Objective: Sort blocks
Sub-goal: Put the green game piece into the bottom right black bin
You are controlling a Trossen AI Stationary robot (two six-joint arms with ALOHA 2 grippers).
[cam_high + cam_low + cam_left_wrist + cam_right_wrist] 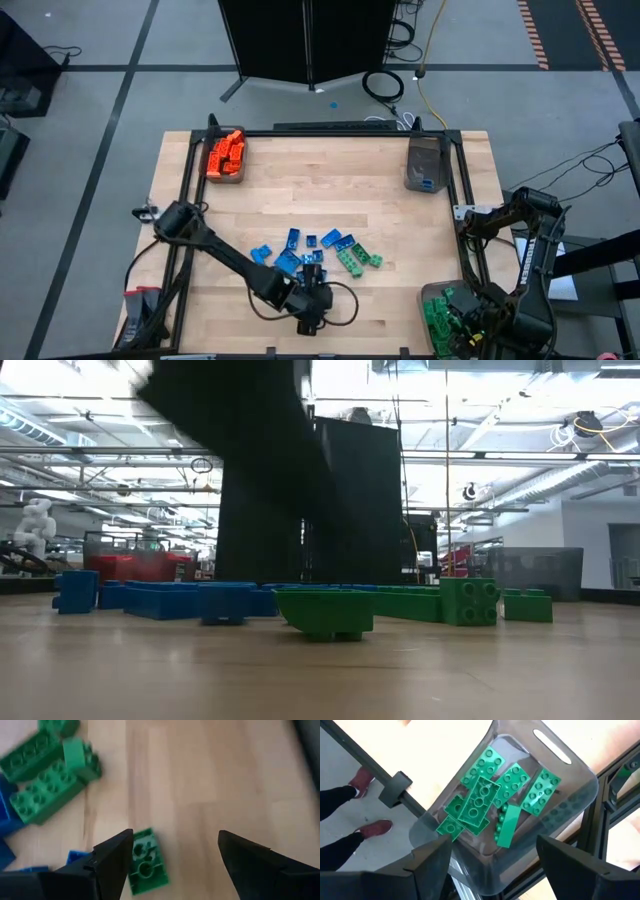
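Blue blocks (293, 240) and green blocks (358, 259) lie loose on the middle of the wooden table (330, 190). My left gripper (175, 834) hangs open and slanting down just above the table, at the near side of the pile (314, 296). A small green block (147, 862) lies flat below it, close to one finger; in the low view this block (325, 610) is the nearest. My right gripper (493, 841) stands open, pointing down over the near-right bin (440, 315), which holds several green blocks (485, 802).
A bin of orange blocks (225, 155) sits at the far left corner. At the far right is a grey bin (425, 165) with blue blocks inside. Black frame rails (330, 132) border the table. A person's feet (365, 827) stand beyond the near-right corner.
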